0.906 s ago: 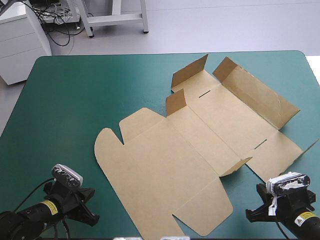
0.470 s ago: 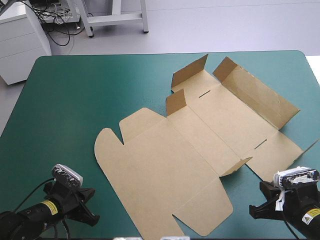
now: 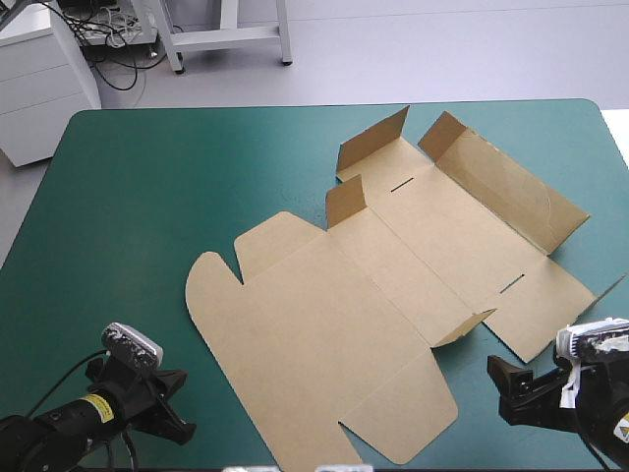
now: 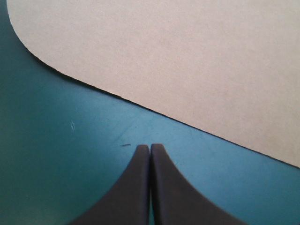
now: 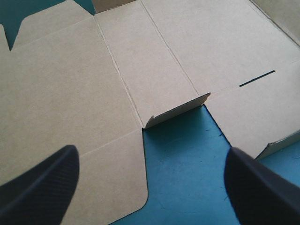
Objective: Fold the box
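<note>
on the bench (image 3: 98, 138) with its teal-green cover (image 3: 128, 256), the brown box (image 3: 334, 305) lies opened out as a cut sheet, spread from the middle of the near edge toward the far right corner. most of the board sits flat on the cover, its rounded lid end (image 3: 201, 285) pointing toward the left. at the far end two end flaps (image 3: 371, 146) stand up, and a long wall (image 3: 506, 182) along the far right side is raised at a tilt. a small flap (image 3: 464, 327) on the near right side is lifted slightly off the cover, and two thin slots (image 3: 400, 184) are cut in the base panel.

the left jaws, at the near left corner of the bench, are clenched on nothing: their black fingers (image 4: 136, 187) meet in a single point over bare cover, just short of the box's edge and apart from it. the right jaws, at the near right corner, are released, their fingers (image 5: 37, 187) spread wide and aimed at the sheet. between them lies a notch of bare cover beside the small flap. one finger shows over the near panel of the board, though whether it touches cannot be told.
</note>
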`<action>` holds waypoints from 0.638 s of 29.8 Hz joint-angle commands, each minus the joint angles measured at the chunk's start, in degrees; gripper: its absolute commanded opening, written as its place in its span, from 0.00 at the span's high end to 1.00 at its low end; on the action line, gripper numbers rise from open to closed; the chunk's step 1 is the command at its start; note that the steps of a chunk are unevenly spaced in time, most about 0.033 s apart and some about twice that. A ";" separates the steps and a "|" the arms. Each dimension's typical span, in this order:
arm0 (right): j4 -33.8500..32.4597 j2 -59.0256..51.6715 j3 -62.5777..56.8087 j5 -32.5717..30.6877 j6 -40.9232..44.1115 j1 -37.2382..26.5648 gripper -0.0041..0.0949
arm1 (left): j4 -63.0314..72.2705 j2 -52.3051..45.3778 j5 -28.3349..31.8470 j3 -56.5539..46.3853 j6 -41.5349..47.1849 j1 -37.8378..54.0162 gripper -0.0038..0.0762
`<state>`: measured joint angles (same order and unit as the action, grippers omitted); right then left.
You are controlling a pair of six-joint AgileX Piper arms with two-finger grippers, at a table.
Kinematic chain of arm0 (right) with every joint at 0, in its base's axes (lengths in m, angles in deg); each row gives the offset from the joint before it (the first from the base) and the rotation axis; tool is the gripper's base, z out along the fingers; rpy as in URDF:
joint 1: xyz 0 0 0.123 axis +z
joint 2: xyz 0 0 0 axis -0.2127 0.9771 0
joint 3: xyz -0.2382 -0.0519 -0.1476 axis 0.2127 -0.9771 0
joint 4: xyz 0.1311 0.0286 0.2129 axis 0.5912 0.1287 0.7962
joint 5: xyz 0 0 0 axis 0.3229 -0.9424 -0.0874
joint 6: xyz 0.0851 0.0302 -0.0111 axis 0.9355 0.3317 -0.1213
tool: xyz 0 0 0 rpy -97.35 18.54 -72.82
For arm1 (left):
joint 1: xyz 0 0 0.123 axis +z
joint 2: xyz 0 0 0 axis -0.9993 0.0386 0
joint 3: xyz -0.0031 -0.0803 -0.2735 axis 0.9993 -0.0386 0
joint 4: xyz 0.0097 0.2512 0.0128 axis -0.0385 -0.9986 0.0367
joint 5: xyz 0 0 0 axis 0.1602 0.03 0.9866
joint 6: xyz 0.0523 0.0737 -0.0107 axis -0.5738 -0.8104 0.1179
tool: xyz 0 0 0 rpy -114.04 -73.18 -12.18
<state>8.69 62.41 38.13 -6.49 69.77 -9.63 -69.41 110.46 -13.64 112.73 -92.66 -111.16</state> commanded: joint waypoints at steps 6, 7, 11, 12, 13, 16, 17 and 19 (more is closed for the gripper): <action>5.31 7.55 2.60 -0.10 14.42 0.25 0.07 | 1.42 0.28 3.08 1.42 -0.04 -0.20 0.99; 6.55 8.76 2.60 0.06 15.70 0.25 0.07 | 1.42 0.28 3.08 1.42 -0.04 -0.20 0.99; 8.97 13.33 2.60 2.85 18.47 0.25 0.07 | 1.64 0.28 3.08 1.42 -0.04 -0.20 0.99; 8.84 14.43 2.60 3.83 19.99 0.25 0.07 | 1.64 0.28 3.08 1.42 -0.04 -0.20 0.99; 8.76 15.30 2.60 4.52 21.64 0.25 0.07 | 1.72 0.28 2.98 1.42 -0.04 -0.20 0.99; 8.86 18.27 2.60 6.67 26.20 0.25 0.07 | 1.87 0.28 2.97 1.42 -0.04 -0.20 0.99; 8.86 19.07 2.60 7.50 26.66 0.25 0.07 | 1.96 0.28 2.97 1.42 -0.04 -0.20 0.99; 8.86 20.48 2.60 8.67 27.88 0.25 0.07 | 1.96 0.28 2.97 1.42 -0.04 -0.20 0.99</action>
<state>15.78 80.90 38.91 -2.10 95.67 -9.63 -68.67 110.46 -13.53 112.73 -92.66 -111.16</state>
